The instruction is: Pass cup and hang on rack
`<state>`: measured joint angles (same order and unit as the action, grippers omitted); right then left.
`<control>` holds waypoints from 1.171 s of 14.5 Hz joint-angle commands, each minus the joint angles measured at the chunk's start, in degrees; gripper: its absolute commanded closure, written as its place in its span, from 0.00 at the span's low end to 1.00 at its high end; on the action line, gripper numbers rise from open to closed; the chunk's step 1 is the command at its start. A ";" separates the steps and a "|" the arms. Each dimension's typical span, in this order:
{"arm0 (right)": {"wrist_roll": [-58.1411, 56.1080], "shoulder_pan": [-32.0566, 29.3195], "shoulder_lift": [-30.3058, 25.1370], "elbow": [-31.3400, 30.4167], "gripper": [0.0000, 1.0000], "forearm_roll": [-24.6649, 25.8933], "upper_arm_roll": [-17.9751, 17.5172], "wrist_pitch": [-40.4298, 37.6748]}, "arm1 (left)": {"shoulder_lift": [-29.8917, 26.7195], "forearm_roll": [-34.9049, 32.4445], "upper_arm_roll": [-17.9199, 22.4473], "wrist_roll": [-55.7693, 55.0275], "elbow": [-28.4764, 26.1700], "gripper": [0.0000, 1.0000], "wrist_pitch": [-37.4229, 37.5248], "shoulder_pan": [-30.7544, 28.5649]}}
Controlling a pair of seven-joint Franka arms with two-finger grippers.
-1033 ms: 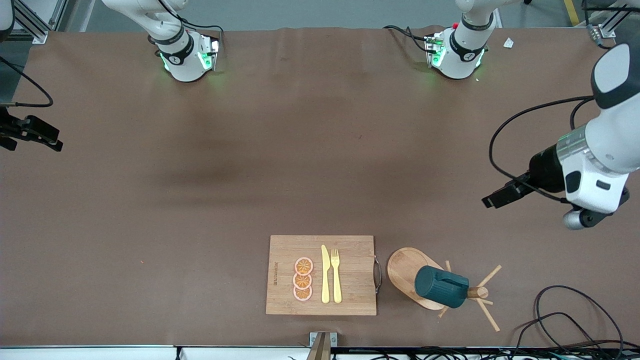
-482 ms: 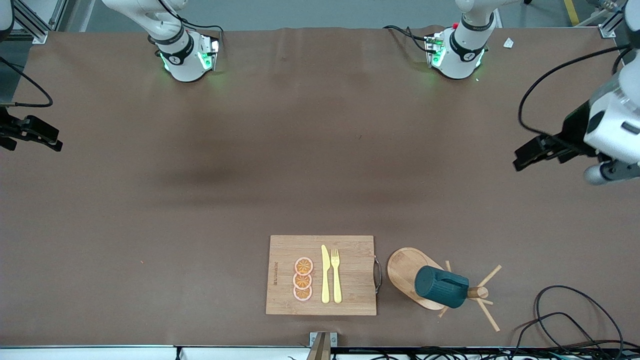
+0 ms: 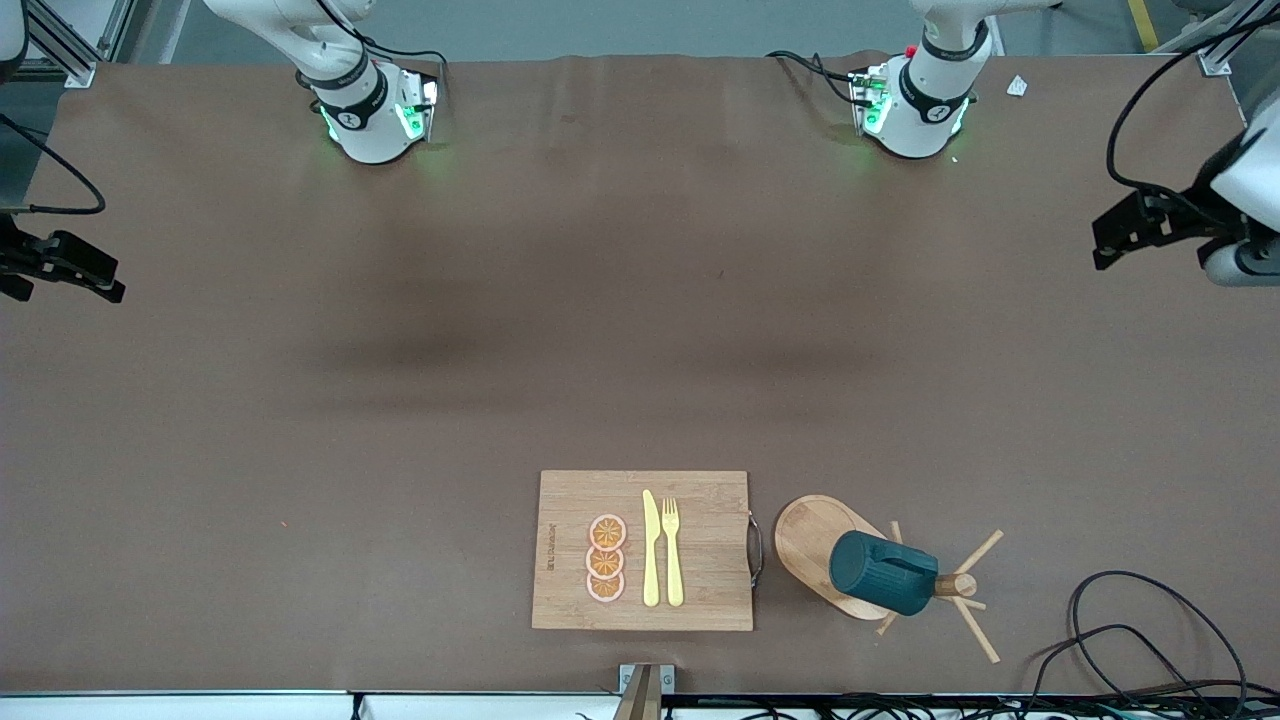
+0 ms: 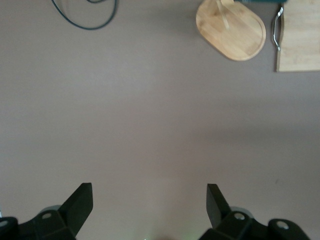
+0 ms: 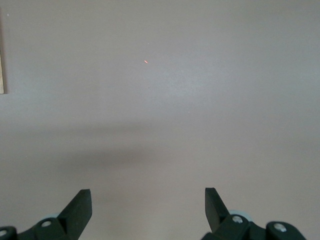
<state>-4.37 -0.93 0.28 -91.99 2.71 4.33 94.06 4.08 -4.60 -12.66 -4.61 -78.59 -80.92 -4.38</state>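
Teal cup [image 3: 884, 586] is hanging on the rack [image 3: 822, 545], at 3 o'clock of the cutting board [image 3: 642, 550]. Both grippers, left gripper [image 4: 150, 205] and right gripper [image 5: 148, 206], are hovering spread, empty. Risk: cup slipping off its peg if bumped.

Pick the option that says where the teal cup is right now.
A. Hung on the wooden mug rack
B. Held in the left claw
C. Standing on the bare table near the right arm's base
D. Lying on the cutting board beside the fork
A: the cup hangs on a peg of the mug rack beside the cutting board, and both the left claw and the right claw are open and hold nothing.
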 commanded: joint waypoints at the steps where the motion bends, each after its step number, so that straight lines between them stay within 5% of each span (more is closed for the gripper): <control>1: -0.99 -1.09 -1.25 -0.91 0.00 -0.07 -0.63 0.16 | -7.40 4.41 7.62 1.44 -8.48 0.00 -0.38 4.89; 5: -0.99 -1.09 -1.25 -0.91 0.00 -0.07 -0.55 0.25 | -10.49 5.04 8.71 1.71 -12.28 0.00 -0.65 5.61; 17: -0.99 -1.09 -1.25 -0.82 0.00 -0.07 -0.55 0.25 | -8.74 4.87 8.71 1.71 -10.00 0.00 -0.65 5.87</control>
<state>-4.39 -0.95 0.28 -91.99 2.71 4.39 94.06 -4.94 -0.22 -4.39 -3.51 -89.04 -81.29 0.84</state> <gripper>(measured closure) 0.000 0.000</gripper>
